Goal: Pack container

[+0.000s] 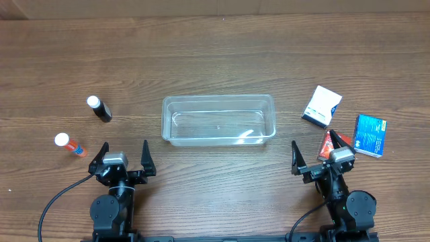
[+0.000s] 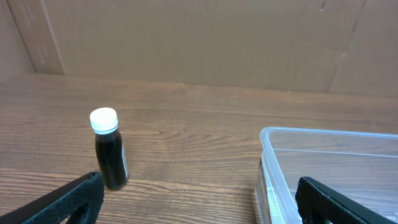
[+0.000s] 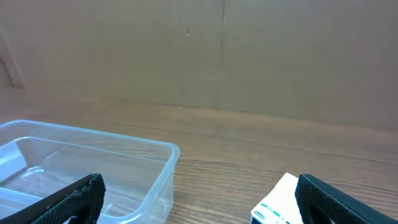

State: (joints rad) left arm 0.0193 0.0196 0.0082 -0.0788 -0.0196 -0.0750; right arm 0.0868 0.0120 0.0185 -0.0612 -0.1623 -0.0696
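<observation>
The clear plastic container (image 1: 218, 120) sits empty at the table's middle; it also shows in the left wrist view (image 2: 323, 162) and the right wrist view (image 3: 93, 168). A dark bottle with a white cap (image 1: 99, 108) stands at the left, seen in the left wrist view (image 2: 109, 149). A small red-and-white bottle (image 1: 70, 145) lies further left. A white box (image 1: 322, 106), a blue box (image 1: 371, 134) and a red box (image 1: 332, 143) lie at the right. My left gripper (image 1: 125, 156) and right gripper (image 1: 322, 156) are open and empty near the front edge.
A cardboard wall (image 2: 199, 37) stands behind the table. The white box also shows in the right wrist view (image 3: 277, 202) beside my right finger.
</observation>
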